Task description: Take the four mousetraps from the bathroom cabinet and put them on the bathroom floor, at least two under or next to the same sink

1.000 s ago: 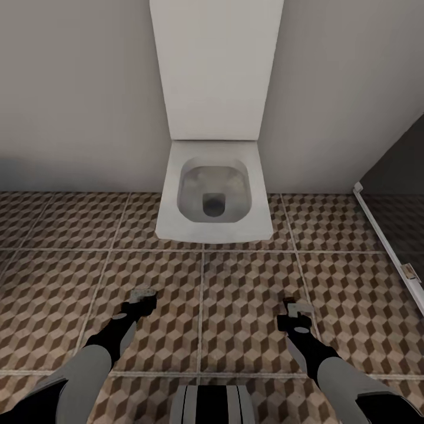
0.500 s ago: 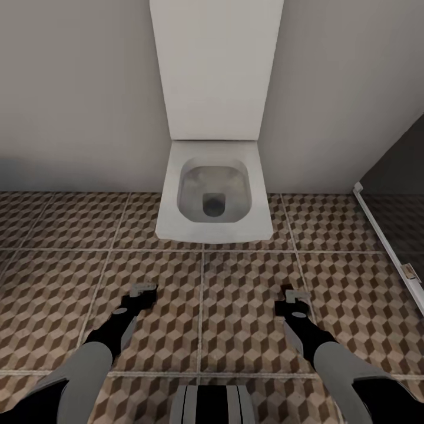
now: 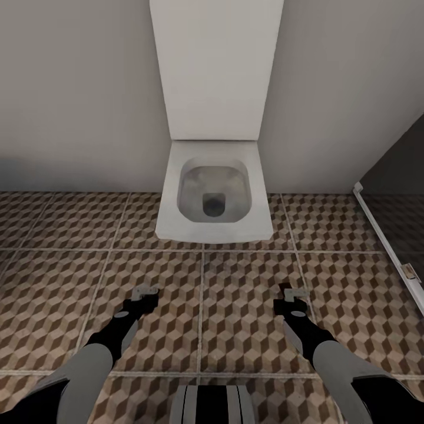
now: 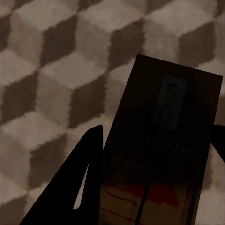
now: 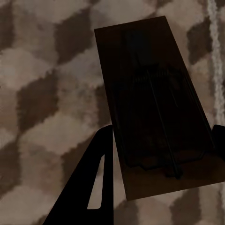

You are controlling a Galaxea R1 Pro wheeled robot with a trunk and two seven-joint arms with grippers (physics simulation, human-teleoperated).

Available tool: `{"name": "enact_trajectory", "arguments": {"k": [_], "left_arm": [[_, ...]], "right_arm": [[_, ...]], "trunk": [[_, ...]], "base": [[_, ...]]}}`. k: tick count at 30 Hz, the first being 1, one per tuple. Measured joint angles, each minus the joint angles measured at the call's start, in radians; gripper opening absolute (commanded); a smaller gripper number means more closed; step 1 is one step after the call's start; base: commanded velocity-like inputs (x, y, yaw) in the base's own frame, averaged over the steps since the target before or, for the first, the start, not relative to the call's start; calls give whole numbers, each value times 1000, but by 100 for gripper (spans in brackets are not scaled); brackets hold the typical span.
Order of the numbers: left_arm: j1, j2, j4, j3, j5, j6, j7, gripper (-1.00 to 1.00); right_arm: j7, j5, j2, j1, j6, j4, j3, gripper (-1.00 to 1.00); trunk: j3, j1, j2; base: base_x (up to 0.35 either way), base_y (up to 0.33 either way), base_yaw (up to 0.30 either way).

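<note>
Bathroom, cube-pattern bathroom floor (image 3: 224,330) all round, white toilet (image 3: 215,197) against the wall straight ahead of both arms, dark shower screen (image 3: 394,176) off past my right arm. I've got both arms low over the tiles. Left gripper (image 3: 145,294) has a mousetrap (image 4: 161,154) sitting between its fingers in the left wrist view, board flat-ish, red mark toward the gripper base, one dark finger (image 4: 77,187) alongside its edge; looks gripped, but contact on the far side is cut off, so I call it holding on judgement. Right gripper (image 3: 288,296) same story: second mousetrap (image 5: 152,108) between the fingers, wire spring visible, finger (image 5: 93,183) hugging one long edge, other finger barely in frame. In the head view each trap is at most a dark sliver at the gripper tip, too small to read. Height above the tiles I can't tell. Risks from here: this spot is in front of the toilet, and I see no sink, so releasing here could leave the under-or-beside-the-sink condition unmet if these two are meant for it. Also, opening from too high could flip or bounce a trap. A thin edge grip on a flat board can slip if I swing the arms or drive the base fast.
</note>
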Motion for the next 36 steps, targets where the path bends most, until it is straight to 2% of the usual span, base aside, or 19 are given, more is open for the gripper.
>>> {"name": "enact_trajectory", "arguments": {"k": [14, 25, 36], "left_arm": [[0, -6, -9, -9, 0, 2, 2, -100], [0, -26, -8, -8, 0, 6, 10, -100], [0, -28, -9, -7, 1, 7, 15, -100]], "right_arm": [[0, -1, 0, 0, -3, 0, -1, -100], [-6, 0, 0, -1, 5, 0, -1, -100], [-7, 2, 0, -1, 1, -1, 0, -100]], "trunk": [[0, 0, 0], [0, 0, 0], [0, 0, 0]], "base": [[-23, 0, 0], [-2, 0, 0], [0, 0, 0]]}}
